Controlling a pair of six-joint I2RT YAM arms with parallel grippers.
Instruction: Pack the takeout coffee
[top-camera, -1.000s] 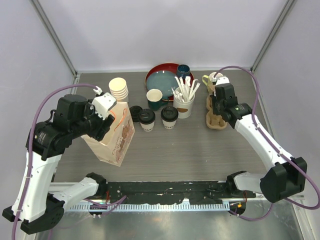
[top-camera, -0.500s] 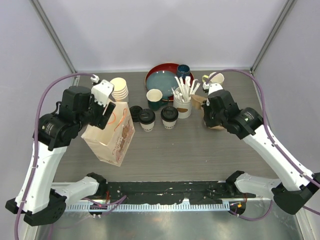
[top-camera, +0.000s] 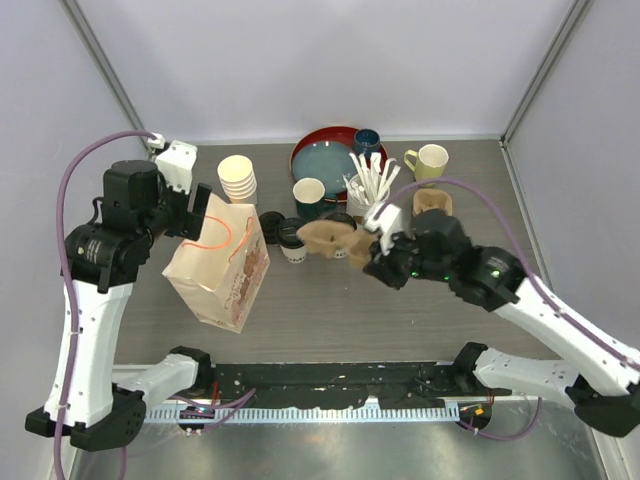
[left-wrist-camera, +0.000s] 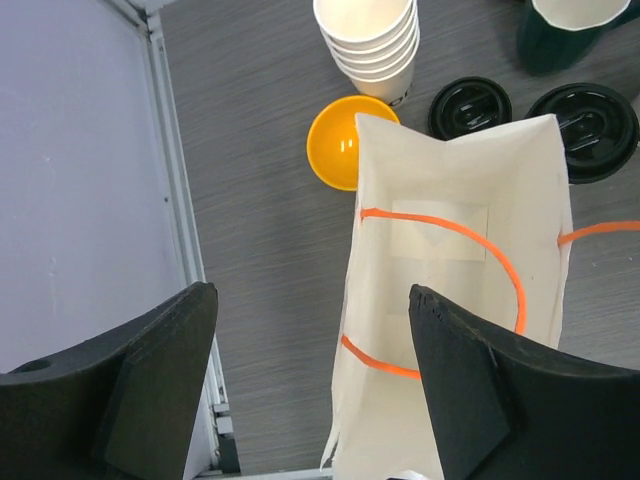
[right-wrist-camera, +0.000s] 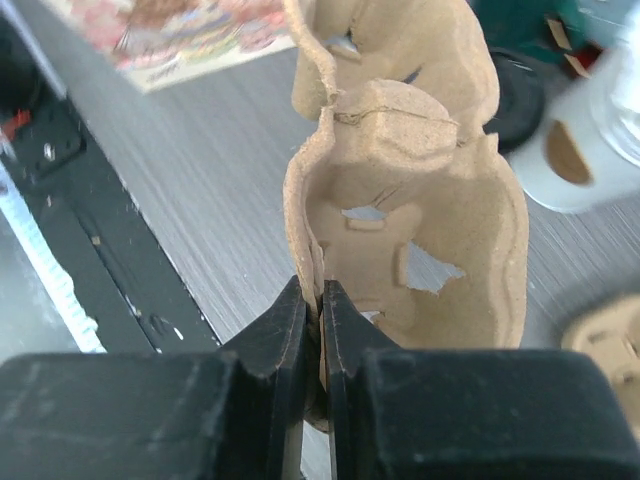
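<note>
One takeout coffee cup (top-camera: 292, 241) with a black lid (left-wrist-camera: 595, 125) stands just right of the open paper bag (top-camera: 222, 268). The second cup is mostly hidden in the top view behind a brown cardboard cup carrier (top-camera: 325, 238); its black lid (right-wrist-camera: 515, 95) shows past the carrier. My right gripper (top-camera: 368, 255) (right-wrist-camera: 318, 295) is shut on the carrier's (right-wrist-camera: 420, 230) edge and holds it in the air over mid-table. My left gripper (top-camera: 197, 213) (left-wrist-camera: 310, 300) is wide open above the bag's (left-wrist-camera: 455, 250) left rim, with nothing in it.
A loose black lid (top-camera: 270, 222), a stack of paper cups (top-camera: 238, 178), a teal cup (top-camera: 310, 195), a stirrer pot (top-camera: 368, 205), a red tray (top-camera: 312, 143), a yellow-green mug (top-camera: 432, 160) and another carrier (top-camera: 432, 203) stand behind. An orange bowl stands by the bag.
My right arm has lifted the carrier off the right side and swung it left to mid-table. My left gripper has opened wider and drawn back from the bag.
</note>
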